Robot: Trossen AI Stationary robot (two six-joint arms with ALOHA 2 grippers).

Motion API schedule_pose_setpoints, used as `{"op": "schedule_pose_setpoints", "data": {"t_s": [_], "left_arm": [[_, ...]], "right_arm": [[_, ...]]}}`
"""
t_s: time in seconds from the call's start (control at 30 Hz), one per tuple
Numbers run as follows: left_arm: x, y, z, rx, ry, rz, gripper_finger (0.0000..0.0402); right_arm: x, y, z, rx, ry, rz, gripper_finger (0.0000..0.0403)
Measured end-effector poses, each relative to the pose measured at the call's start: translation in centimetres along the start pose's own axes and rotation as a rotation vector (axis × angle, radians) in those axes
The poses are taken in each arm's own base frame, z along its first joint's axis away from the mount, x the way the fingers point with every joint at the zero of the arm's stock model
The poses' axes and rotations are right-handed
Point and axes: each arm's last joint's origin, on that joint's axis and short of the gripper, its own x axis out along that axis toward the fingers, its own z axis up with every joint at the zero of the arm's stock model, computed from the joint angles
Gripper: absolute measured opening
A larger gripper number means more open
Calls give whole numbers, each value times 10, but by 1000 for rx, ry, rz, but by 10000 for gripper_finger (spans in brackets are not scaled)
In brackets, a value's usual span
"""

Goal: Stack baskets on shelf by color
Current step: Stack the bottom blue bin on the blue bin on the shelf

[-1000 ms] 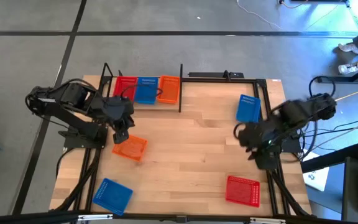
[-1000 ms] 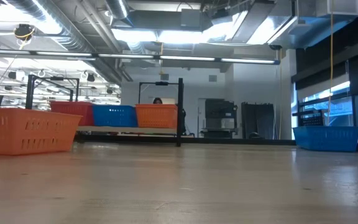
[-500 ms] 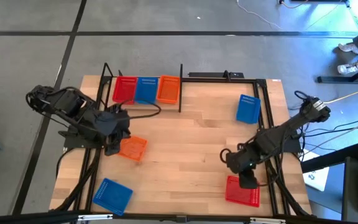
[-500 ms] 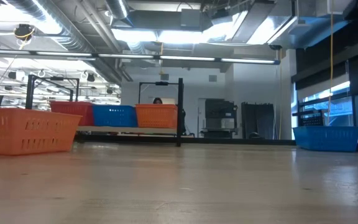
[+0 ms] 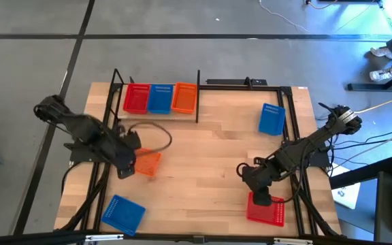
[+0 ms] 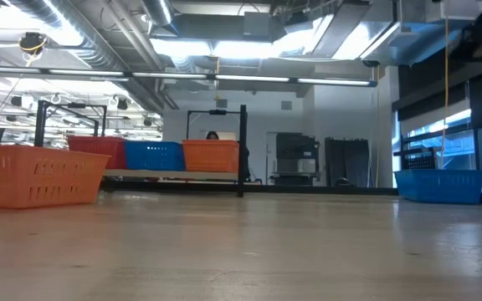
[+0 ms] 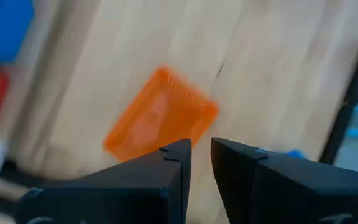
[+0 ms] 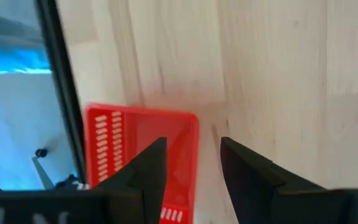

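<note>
Black fingers first: my left gripper (image 7: 201, 152) has its fingers parted by a narrow gap with nothing between them, poised above the near edge of the orange basket (image 7: 160, 115) at centre-left of the high view. My right gripper (image 8: 191, 152) has its fingers spread wider, bare too, straddling the corner wall of the red basket (image 8: 143, 155) at lower right of the high view.

To do this well, I reckon each gripper should drop so one finger goes inside the mesh wall and one outside, then pinch the rim squarely; the orange basket lies skewed, so I'd turn the wrist to match it.

Around them: a blue basket (image 5: 122, 211) sits lower left, another blue basket (image 5: 271, 118) upper right. The shelf (image 5: 156, 112) at upper left already carries red, blue and orange side by side. Its black posts (image 5: 197, 95) look like the thing to clear on approach, and a loose cable (image 5: 156, 136) loops just beside the orange basket.
</note>
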Motion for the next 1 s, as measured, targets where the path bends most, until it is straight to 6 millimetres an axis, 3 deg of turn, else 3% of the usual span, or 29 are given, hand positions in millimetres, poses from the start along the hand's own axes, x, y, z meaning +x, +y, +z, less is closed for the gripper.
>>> {"op": "schedule_pose_setpoints", "data": {"t_s": [0.13,0.3,0.63,1.0], "left_arm": [[31,-7,-25,-18,155,12,54],[62,-26,-55,72,308,-131,54],[87,-38,-101,252,275,-138,54],[114,-59,-140,467,177,-438,54]], "right_arm": [[-9,6,5,-9,-31,27,149],[-17,10,9,-38,-59,49,149],[-18,7,13,-16,-66,46,149],[-19,11,15,-56,-69,117,149]]}}
